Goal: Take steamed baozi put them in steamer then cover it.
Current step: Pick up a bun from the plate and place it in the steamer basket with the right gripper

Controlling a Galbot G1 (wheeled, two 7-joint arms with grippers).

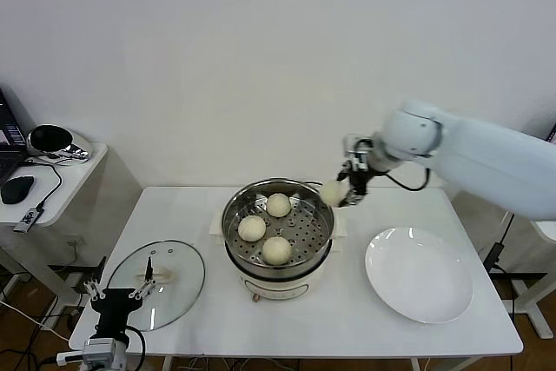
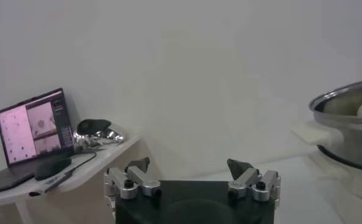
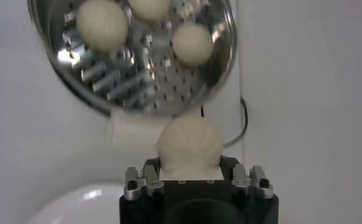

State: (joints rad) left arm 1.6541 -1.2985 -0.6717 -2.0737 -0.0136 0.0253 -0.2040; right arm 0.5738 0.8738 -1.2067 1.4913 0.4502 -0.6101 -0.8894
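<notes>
A steamed baozi (image 1: 332,192) is pinched in the right tool (image 1: 340,195) beside the steamer (image 1: 276,230).

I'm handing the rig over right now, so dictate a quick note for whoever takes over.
Right gripper: holds the fourth baozi in its jaws, by the steamer's right rim, not yet over the tray.
Left gripper: jaws open, empty, at the table's front-left corner beside the glass lid.
Done: three baozi sit on the perforated tray; the white plate is empty.
Left: place the fourth baozi in the steamer, then cover it.
</notes>
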